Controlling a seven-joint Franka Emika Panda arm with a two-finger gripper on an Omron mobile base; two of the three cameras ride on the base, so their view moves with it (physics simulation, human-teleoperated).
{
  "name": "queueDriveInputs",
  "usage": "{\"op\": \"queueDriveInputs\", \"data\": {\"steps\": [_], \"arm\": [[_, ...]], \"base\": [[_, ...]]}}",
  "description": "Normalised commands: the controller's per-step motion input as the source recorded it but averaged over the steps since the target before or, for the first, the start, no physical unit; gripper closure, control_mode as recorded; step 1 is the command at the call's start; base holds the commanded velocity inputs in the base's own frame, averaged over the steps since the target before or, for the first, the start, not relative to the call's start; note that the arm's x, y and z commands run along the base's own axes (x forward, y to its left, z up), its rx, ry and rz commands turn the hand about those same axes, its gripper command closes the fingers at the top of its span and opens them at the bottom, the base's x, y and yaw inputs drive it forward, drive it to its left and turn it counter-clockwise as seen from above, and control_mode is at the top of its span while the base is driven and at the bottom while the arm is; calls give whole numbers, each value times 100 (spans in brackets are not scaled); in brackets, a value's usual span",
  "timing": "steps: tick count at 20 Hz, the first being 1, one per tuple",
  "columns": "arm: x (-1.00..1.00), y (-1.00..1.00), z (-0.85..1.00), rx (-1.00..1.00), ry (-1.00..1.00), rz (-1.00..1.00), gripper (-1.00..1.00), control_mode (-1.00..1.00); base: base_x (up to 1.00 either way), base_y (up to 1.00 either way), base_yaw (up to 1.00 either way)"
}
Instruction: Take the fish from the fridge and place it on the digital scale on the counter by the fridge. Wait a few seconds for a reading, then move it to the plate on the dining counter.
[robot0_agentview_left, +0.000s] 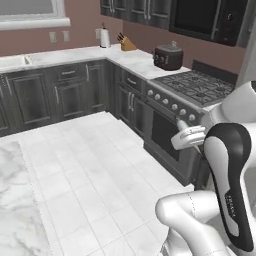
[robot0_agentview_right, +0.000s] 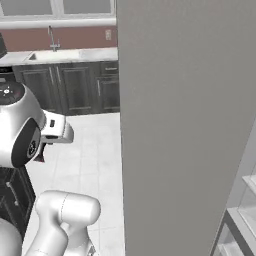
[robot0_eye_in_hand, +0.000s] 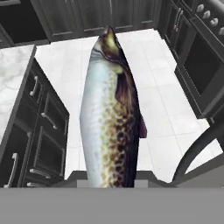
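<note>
Fish (robot0_eye_in_hand: 109, 118): you see it in the hand view, standing up from between the gripper (robot0_eye_in_hand: 109, 177) fingers, which are clamped on its lower end; pale belly left, spotted brown back right. It hangs above white floor tiles (robot0_eye_in_hand: 157, 109), dark cabinets (robot0_eye_in_hand: 39, 140) at left

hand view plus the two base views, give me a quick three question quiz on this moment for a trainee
1. True or false: the gripper is shut on the fish.
2. In the hand view, what lies beneath the fish? A) a plate B) white floor tiles C) a sink
3. Fill in: in the left base view, the dark toaster stands on the counter between the knife block and the ____.

Key: 1 true. 2 B. 3 stove.
</note>
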Motion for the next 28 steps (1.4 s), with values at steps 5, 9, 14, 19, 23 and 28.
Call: {"op": "queueDriveInputs", "data": {"steps": [5,9,14,19,23,28], "arm": [[0,0,0,0,0,0,100,100],[0,0,0,0,0,0,100,100],[0,0,0,0,0,0,100,100],[0,0,0,0,0,0,100,100],[0,0,0,0,0,0,100,100],[0,0,0,0,0,0,100,100]], "base": [[-38,7,31],[-51,20,27],[33,54,8],[93,64,0],[100,17,0],[100,-12,-9]]}}
